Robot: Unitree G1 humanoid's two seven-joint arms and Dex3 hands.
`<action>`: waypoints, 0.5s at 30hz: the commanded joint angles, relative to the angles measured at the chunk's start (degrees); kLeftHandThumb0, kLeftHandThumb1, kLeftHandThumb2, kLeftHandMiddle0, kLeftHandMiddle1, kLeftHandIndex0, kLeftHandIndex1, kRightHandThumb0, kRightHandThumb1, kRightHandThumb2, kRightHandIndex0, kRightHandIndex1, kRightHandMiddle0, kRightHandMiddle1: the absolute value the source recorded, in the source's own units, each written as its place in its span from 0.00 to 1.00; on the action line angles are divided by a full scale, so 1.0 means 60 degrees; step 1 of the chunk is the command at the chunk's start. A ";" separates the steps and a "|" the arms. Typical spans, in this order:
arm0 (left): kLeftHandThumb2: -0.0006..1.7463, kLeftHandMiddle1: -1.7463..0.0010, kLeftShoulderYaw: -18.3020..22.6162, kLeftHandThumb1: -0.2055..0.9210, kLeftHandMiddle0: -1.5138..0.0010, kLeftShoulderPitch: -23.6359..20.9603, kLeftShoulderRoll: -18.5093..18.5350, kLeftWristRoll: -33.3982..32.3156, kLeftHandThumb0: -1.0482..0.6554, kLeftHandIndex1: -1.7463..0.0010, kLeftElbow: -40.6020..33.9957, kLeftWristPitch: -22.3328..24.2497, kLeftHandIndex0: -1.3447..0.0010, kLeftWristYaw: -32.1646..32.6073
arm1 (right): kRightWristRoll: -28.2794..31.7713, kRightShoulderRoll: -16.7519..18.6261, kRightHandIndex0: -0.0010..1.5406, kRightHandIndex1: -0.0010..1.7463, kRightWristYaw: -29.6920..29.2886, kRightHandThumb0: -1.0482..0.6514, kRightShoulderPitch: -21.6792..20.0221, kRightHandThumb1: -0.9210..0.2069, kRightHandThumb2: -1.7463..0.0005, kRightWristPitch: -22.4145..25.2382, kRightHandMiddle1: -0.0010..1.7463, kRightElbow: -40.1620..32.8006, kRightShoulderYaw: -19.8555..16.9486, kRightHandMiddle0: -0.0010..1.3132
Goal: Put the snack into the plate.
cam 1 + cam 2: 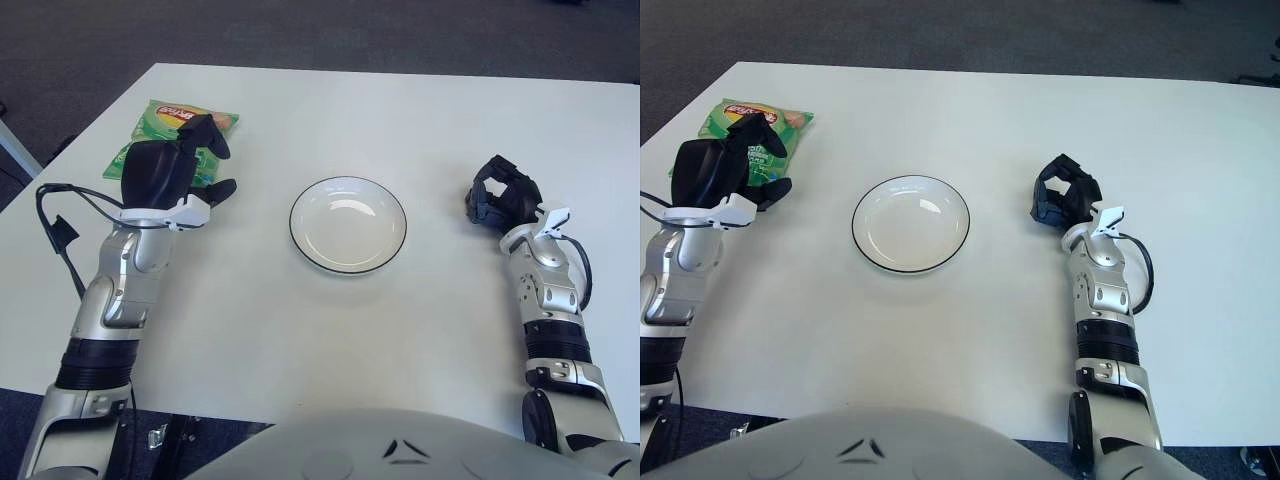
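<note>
A green crinkled foil snack bag (pixel 165 128) lay flat near the far left corner of the white tabletop (pixel 400 330), its red label facing up. The left hand (pixel 172 172) showed over the bag's near half, black fingers (pixel 205 135) closed on nothing; whether they touched the foil could not be told. A round white ceramic plate with a thin dark rim (pixel 348 224) sat empty at the middle of the tabletop, well apart from the bag. The right hand (pixel 503 195) showed toward the right edge, to the right of the plate, fingers curled around nothing.

The likely trouble was the grasp. The bag was slick, air-filled and lying flat, so fingers closing from above could press it down or skid it toward the left edge instead of pinching it. A hold on one corner alone might let it swing and slip during the carry, and a low pass could nudge the plate.
</note>
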 commanded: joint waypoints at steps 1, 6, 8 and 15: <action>0.73 0.00 0.0123 0.50 0.23 -0.0462 0.0576 0.0455 0.34 0.00 -0.0008 0.0027 0.56 -0.0136 | -0.0130 0.0290 0.85 1.00 0.0038 0.34 0.0611 0.52 0.26 0.0552 1.00 0.0667 0.0196 0.46; 0.72 0.00 0.0133 0.51 0.26 -0.0495 0.1120 0.1003 0.34 0.00 -0.0109 0.0167 0.57 -0.0403 | -0.0127 0.0283 0.85 1.00 0.0058 0.34 0.0616 0.52 0.26 0.0546 1.00 0.0658 0.0198 0.46; 0.71 0.00 0.0154 0.52 0.28 -0.0509 0.1294 0.1186 0.34 0.00 -0.0115 0.0175 0.58 -0.0388 | -0.0124 0.0280 0.85 1.00 0.0062 0.33 0.0616 0.52 0.26 0.0559 1.00 0.0652 0.0200 0.46; 0.68 0.00 0.0236 0.55 0.34 -0.0709 0.1670 0.1248 0.35 0.00 0.0027 0.0158 0.60 -0.0411 | -0.0146 0.0254 0.85 1.00 0.0092 0.33 0.0664 0.53 0.25 0.0571 1.00 0.0584 0.0231 0.47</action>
